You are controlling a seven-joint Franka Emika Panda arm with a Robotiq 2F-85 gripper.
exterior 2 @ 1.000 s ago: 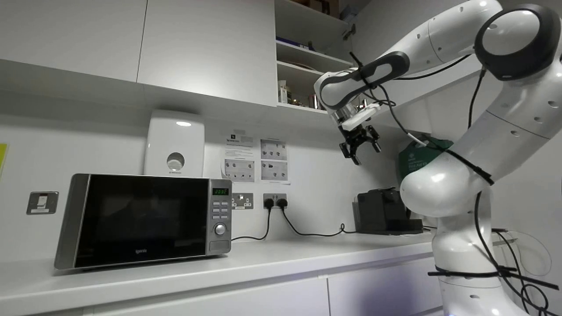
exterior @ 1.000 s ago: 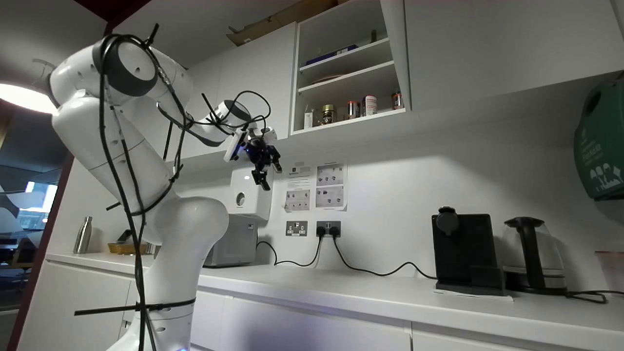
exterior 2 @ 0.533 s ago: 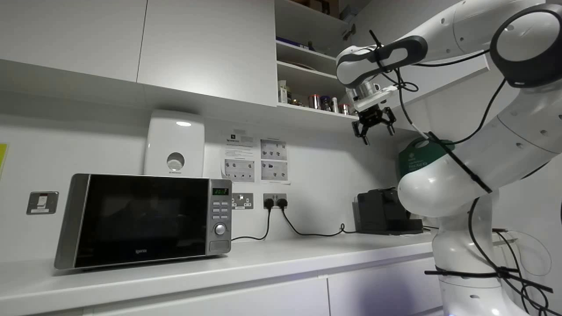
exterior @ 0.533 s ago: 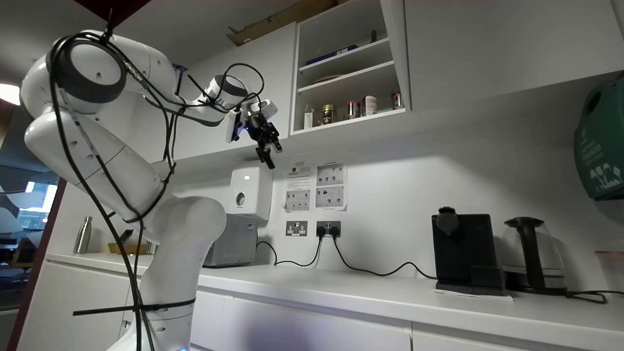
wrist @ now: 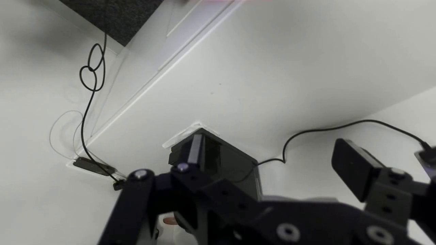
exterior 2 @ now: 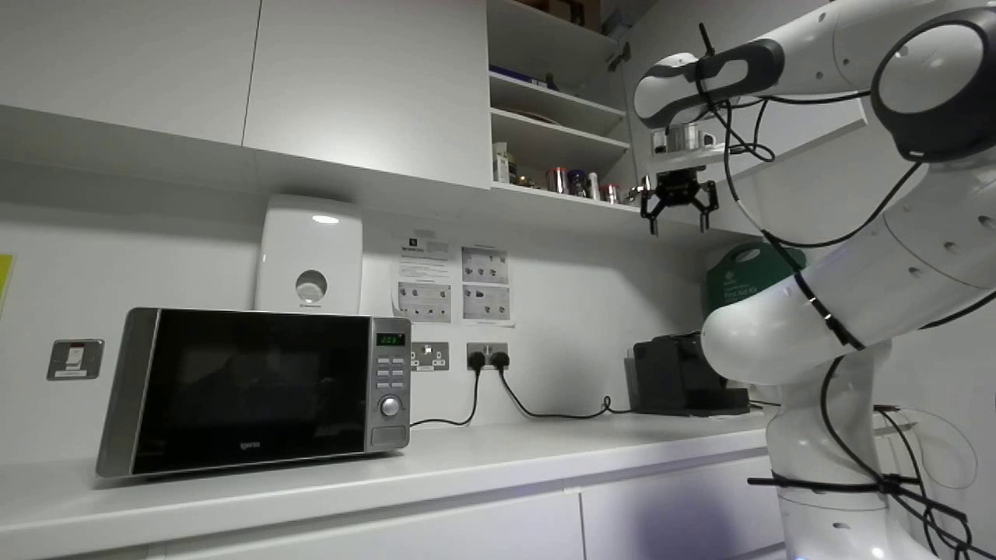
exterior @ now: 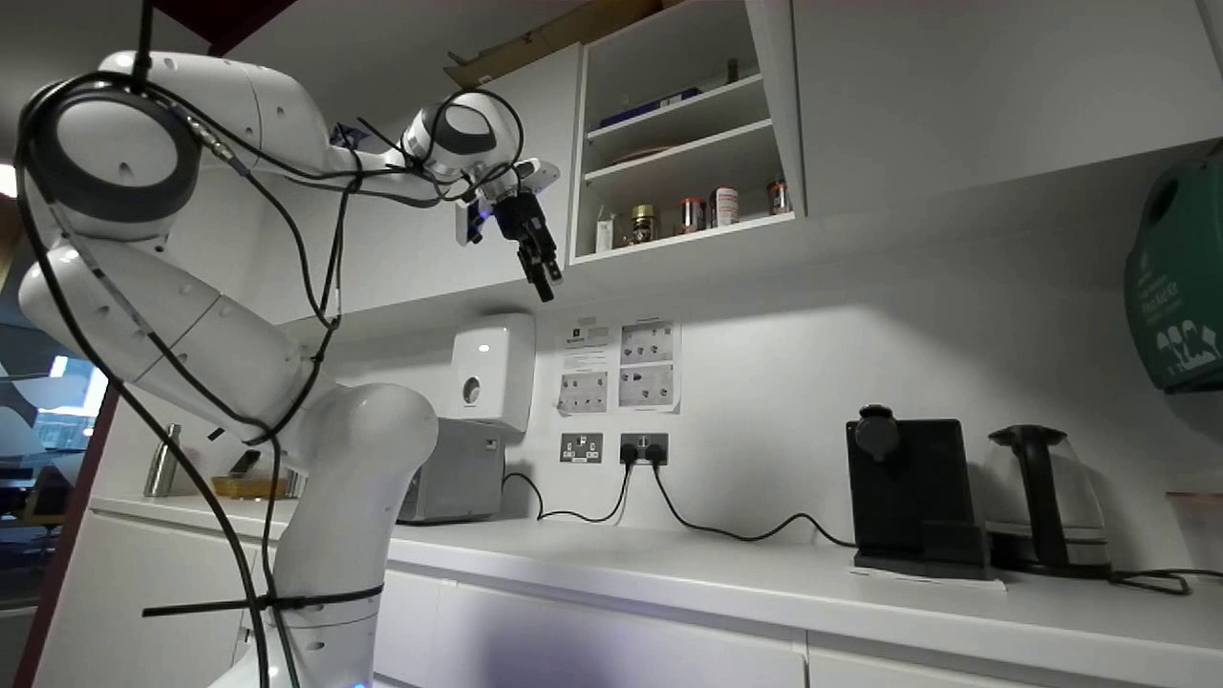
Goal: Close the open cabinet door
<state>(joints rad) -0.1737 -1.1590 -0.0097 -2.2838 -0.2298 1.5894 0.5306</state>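
The cabinet door is a plain white panel (exterior 2: 809, 120) in an exterior view. It stands swung out from the wall cabinet, with its hinge beside the shelves, and the arm covers part of it. Nearly edge-on, the same door (exterior: 782, 72) shows as a narrow strip right of the shelves in an exterior view. My black gripper (exterior 2: 678, 225) points down just under shelf height, its fingers spread with nothing between them. Seen from elsewhere, the gripper (exterior: 550, 282) is left of the cabinet opening. The wrist view has the open gripper (wrist: 270, 146) but not the door. No contact shows.
Several jars, including a white-and-red one (exterior: 726, 205), stand on the lowest shelf. A neighbouring white front (exterior 2: 373, 85) is flush. Below are a microwave (exterior 2: 257, 389), a dispenser (exterior 2: 309, 249) on the wall, a black coffee machine (wrist: 235, 160) and a kettle (exterior: 1041, 497) on the counter (exterior: 611, 549).
My gripper has risen and turned, but still points down at a slant. The elbow has swung back and the arm has stretched out flatter. The door has kept its position.
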